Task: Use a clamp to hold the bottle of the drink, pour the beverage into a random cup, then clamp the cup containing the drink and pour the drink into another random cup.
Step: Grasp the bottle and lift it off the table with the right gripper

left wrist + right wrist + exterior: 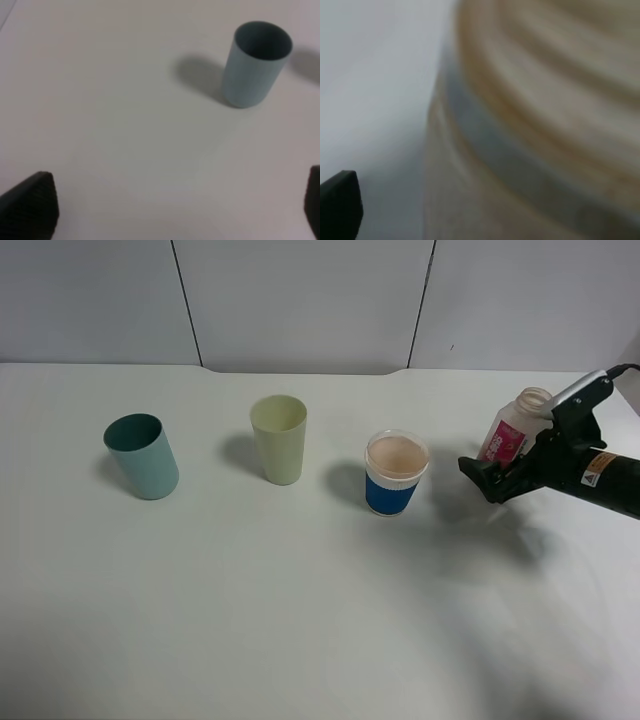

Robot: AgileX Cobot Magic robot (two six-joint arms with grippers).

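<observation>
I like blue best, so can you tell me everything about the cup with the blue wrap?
The blue-sleeved cup is short, with a clear rim, a white band under it and a blue sleeve around the lower part. It stands upright on the white table, nearly full of a light pinkish-brown milky drink. The pale yellow-green cup is to its left in the high view, apart from it. Only the table touches it.
</observation>
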